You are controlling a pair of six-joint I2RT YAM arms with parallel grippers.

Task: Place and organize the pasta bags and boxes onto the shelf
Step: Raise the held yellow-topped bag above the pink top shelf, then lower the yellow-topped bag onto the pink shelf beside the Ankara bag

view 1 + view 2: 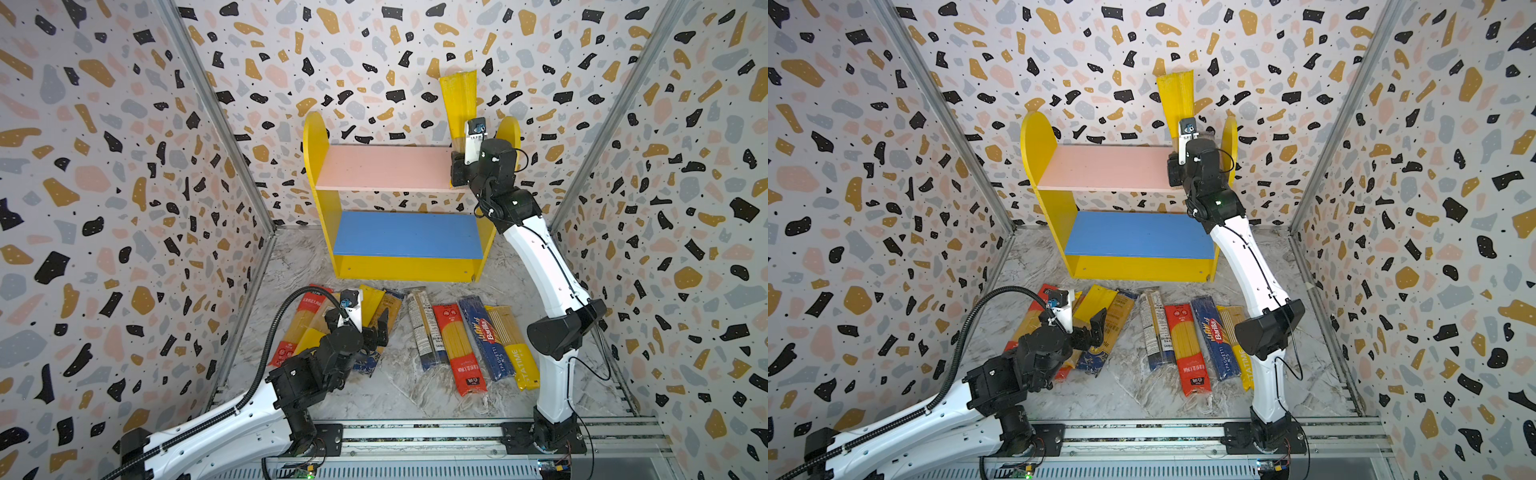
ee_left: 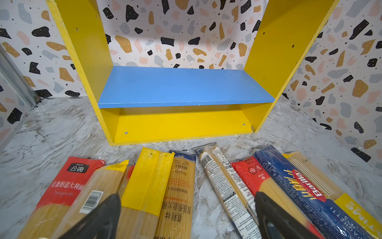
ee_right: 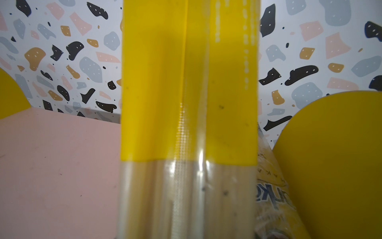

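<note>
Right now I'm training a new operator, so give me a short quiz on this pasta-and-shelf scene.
1. True or false: a pasta pack lies on the blue shelf board.
2. What does the right gripper hold? A) a yellow-ended pasta pack, upright; B) the blue Barilla pack; C) nothing.
3. Are the jaws of the left gripper open or shut?
Key: 1 false; 2 A; 3 open.
</note>
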